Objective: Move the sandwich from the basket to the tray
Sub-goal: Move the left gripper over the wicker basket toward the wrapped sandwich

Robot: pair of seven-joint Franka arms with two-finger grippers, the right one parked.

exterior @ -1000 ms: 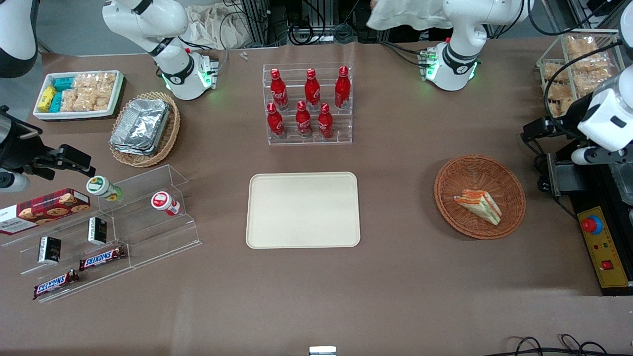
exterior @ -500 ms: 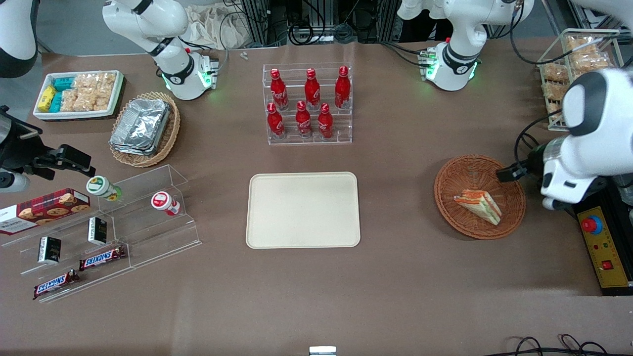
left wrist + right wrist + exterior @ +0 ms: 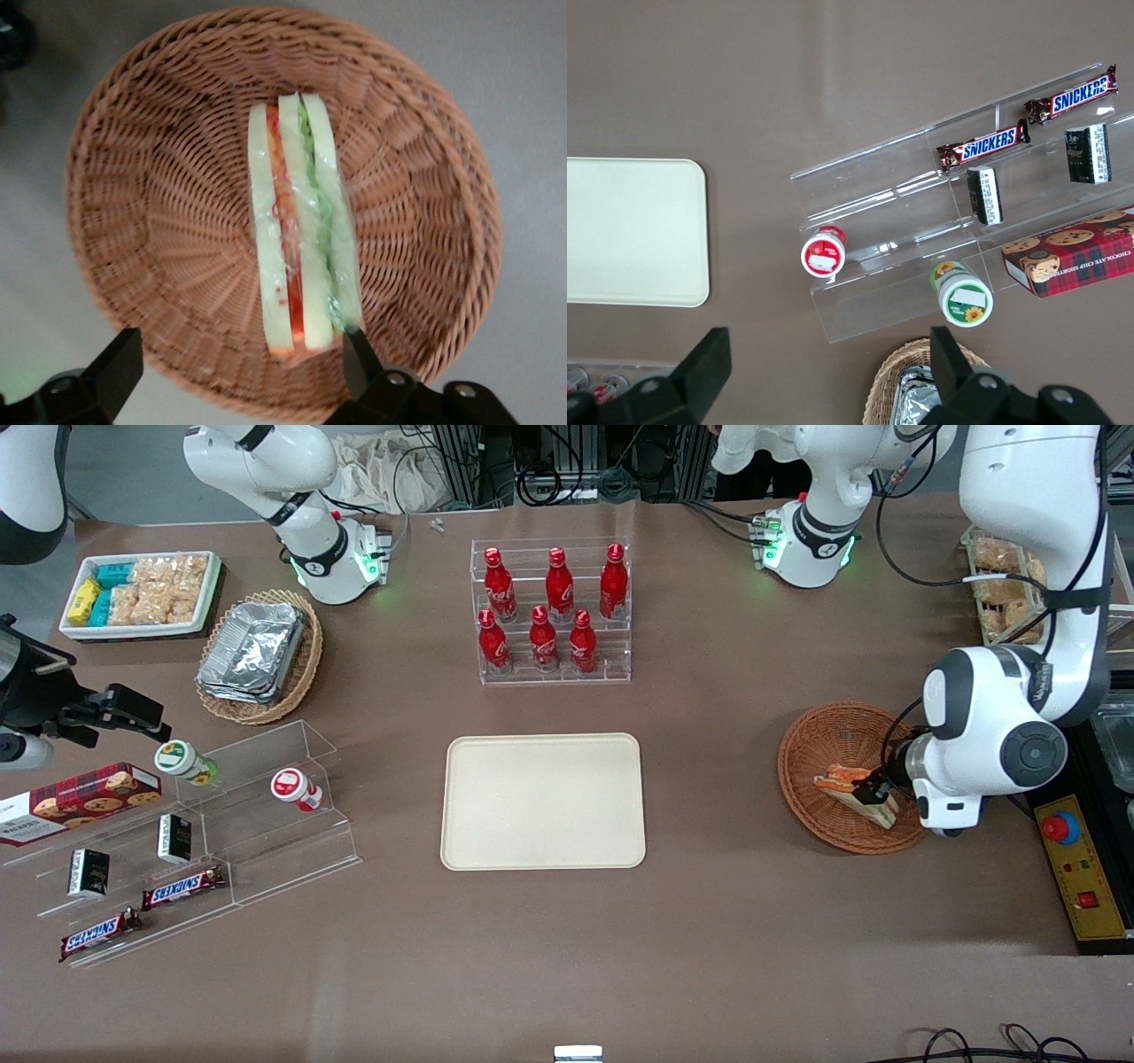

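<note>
The sandwich, a pale bread wedge with orange, red and green layers, lies in the reddish-brown wicker basket toward the working arm's end of the table. My left gripper hangs open just over the basket. One fingertip is beside the sandwich's end and the other is over the basket's rim. I cannot tell whether a finger touches the bread. The cream tray lies flat at mid table with nothing on it.
A clear rack of red bottles stands farther from the front camera than the tray. A control box with a red button and a wire rack of snacks flank the basket. Acrylic shelves with snacks stand toward the parked arm's end.
The left arm has swung in from the table's edge over the basket and brought its open gripper down to the sandwich. The sandwich and basket have not shifted.
</note>
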